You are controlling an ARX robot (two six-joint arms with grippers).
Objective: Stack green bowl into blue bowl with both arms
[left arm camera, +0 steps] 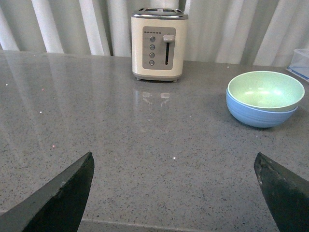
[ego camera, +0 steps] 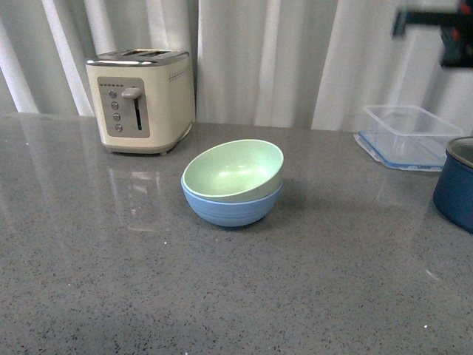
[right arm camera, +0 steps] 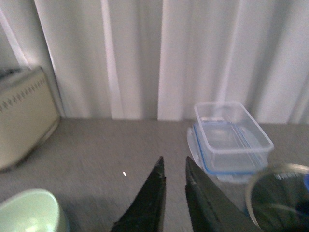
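The green bowl point(ego camera: 233, 170) sat nested inside the blue bowl point(ego camera: 230, 208) near the middle of the grey countertop point(ego camera: 111, 281), tilted a little so its rim rode higher on the far right. Nothing lay inside it. Behind and to the left stood a cream toaster point(ego camera: 140, 100). Off to the right, a clear plastic container point(ego camera: 408, 132) rested on its blue-rimmed lid, empty, and a dark navy pot point(ego camera: 456, 185) stood at the table's edge, its contents hidden. The left gripper point(left arm camera: 174, 193) hung spread wide above bare counter, grasping nothing. The right gripper point(right arm camera: 175, 183) was raised, its fingers nearly together with only a narrow gap, empty.
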